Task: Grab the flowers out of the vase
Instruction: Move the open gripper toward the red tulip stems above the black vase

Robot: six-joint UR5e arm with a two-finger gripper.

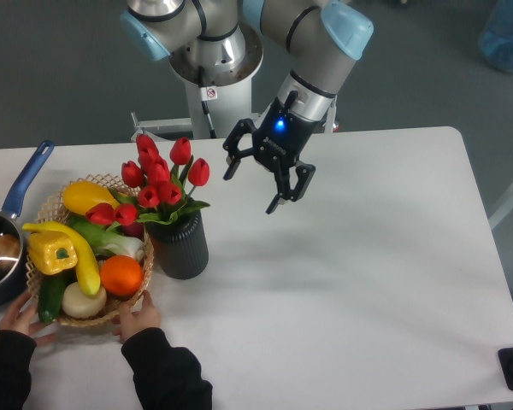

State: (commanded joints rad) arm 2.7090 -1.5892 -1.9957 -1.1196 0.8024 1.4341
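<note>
Overhead, spread fingers (252, 182) hold nothing, just beside the flowers (158, 184).

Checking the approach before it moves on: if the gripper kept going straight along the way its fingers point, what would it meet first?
Probably the vase with the flowers; the open gripper seems to point down at a slant, toward the flowers.

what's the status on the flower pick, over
Tool open, empty, in the air right of the flowers. Flowers upright in the vase, untouched. Person's hands on the basket beside the vase.
</note>
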